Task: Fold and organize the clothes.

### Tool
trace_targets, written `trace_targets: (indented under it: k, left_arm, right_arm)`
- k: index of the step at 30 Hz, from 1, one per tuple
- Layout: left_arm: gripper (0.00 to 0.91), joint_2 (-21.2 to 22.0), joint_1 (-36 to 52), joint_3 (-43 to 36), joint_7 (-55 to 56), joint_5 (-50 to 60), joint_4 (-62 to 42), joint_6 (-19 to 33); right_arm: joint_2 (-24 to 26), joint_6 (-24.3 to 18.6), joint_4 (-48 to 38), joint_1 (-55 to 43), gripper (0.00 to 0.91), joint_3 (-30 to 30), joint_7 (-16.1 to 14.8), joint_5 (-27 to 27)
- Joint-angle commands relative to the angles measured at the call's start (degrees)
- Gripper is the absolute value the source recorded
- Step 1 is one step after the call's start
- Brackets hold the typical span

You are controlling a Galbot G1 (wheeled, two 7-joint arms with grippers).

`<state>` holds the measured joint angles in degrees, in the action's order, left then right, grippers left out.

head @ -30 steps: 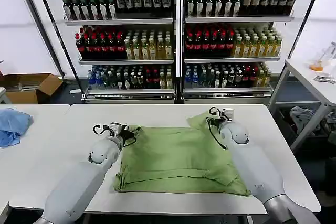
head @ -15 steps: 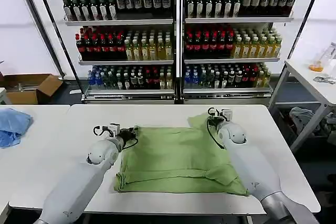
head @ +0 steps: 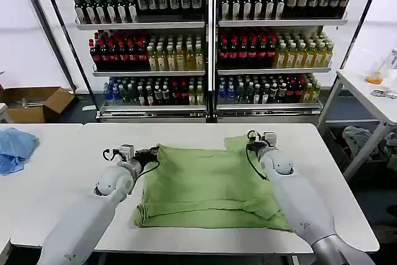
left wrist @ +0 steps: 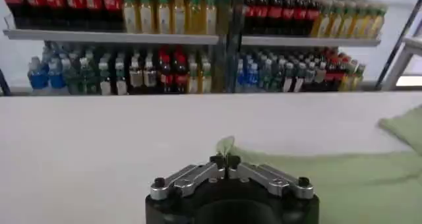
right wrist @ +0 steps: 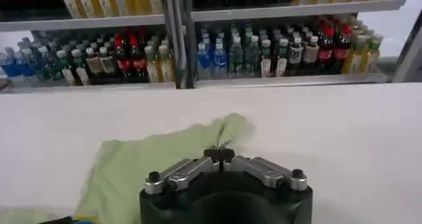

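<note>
Sage-green shirt (head: pixel 208 184) lies spread on the white desk (head: pixel 62 178) before me, its near edge folded. My left gripper (left wrist: pixel 225 161) has its jaws pinched together on the shirt's far left corner; my right gripper (right wrist: pixel 218 154) is clamped likewise on the far right corner, both low at the desk.

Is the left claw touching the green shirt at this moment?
Touching. In the left wrist view the left claw is shut with a corner of the green shirt pinched between its fingertips; the head view puts it at the shirt's far left corner.
</note>
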<state>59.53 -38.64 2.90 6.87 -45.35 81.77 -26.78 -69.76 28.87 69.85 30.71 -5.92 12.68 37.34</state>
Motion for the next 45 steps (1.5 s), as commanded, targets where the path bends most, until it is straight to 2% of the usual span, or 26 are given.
trace_targets:
  k: [1,11,21,30,37,38,39,40,45]
  left_arm:
    - [0.02,-3.0,-4.6,4.2,0.1,-4.4,10.5,0.7]
    - [0.02,-5.8,-12.3,8.2,0.0,-5.8,20.1,-0.1]
    - [0.02,-9.1,-23.9,14.1,-1.0,-6.8,28.7,-1.1]
    - [0.02,-9.7,-30.4,16.7,-1.8,-3.2,30.2,-1.5]
    - [0.02,-9.0,-32.6,16.1,-2.5,1.2,29.0,-1.1]
    - [0.302,-8.9,-32.5,16.0,-2.5,1.6,28.9,-1.1]
    - [0.544,-8.7,-32.5,15.9,-2.6,2.1,28.8,-1.2]
    - [0.907,-8.6,-32.5,15.8,-2.6,2.3,28.8,-1.2]
    - [0.907,-7.8,-32.8,15.1,-2.2,4.9,29.0,-0.3]
  right_arm:
    - [4.0,-1.4,15.6,8.1,0.0,-3.7,0.4,0.4]
    - [8.9,-0.6,32.4,19.3,0.0,-9.0,1.4,1.7]
    - [11.4,0.1,50.0,39.4,0.0,-19.7,1.8,1.6]
    - [9.9,0.3,54.5,50.9,0.0,-26.5,1.8,1.0]
    - [8.0,1.2,52.3,52.3,0.0,-26.3,2.7,0.5]
    - [7.8,1.3,52.0,52.1,0.0,-26.1,2.9,0.4]
    - [7.3,2.2,51.6,51.7,0.191,-25.6,3.1,0.0]
    - [7.1,3.1,51.4,51.3,0.907,-25.3,3.1,-0.7]
    - [6.0,3.9,51.1,50.5,0.907,-22.9,2.2,-5.6]
